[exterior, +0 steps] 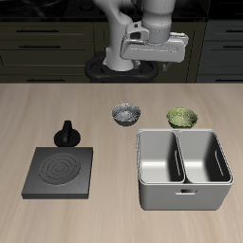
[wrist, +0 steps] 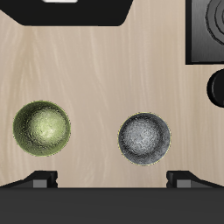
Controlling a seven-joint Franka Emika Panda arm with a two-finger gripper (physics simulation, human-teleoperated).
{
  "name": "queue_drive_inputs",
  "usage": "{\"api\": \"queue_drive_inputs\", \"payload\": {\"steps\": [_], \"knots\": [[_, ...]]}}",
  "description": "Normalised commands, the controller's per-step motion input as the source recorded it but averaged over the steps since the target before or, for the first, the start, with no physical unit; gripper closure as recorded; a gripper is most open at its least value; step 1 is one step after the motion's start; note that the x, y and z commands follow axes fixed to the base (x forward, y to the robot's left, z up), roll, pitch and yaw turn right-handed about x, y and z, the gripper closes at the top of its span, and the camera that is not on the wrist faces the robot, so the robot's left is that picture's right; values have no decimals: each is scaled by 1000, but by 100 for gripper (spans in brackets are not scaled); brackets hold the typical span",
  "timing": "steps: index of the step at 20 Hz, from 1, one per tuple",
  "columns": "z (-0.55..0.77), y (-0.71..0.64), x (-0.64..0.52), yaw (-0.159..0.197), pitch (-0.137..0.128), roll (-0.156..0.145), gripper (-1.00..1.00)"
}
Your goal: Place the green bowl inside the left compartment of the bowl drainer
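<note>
The green bowl [exterior: 182, 117] [wrist: 41, 128] stands upright on the table just behind the bowl drainer [exterior: 183, 197] [wrist: 79, 12], close to the back rim of its left compartment [exterior: 203, 158], which holds nothing. My gripper [exterior: 152, 59] hangs high above the table, well back from the bowls, with nothing between its fingers. In the wrist view its two fingertips [wrist: 41, 179] sit far apart, so it is open. The gripper's midpoint [wrist: 112, 180] lies nearer the grey bowl than the green one.
A grey-and-white patterned bowl [exterior: 124, 114] [wrist: 144, 138] stands beside the green bowl. A flat black stove plate [exterior: 59, 172] [wrist: 206, 31] lies farther along the table, with a small black knob-like object [exterior: 69, 133] [wrist: 215, 87] behind it. The drainer's other well [exterior: 160, 158] is empty.
</note>
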Motion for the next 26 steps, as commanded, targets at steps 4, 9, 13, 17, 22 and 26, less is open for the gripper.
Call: {"api": "queue_drive_inputs", "payload": {"steps": [4,9,13,17,22,26], "knots": [[-95,568,24,16,9,26,-100],[-97,441,81,10,17,37,-100],[-35,327,83,7,8,57,-100],[-178,176,162,19,10,11,-100],[-244,51,127,22,14,-12,-100],[-350,3,115,-12,29,4,-100]]}}
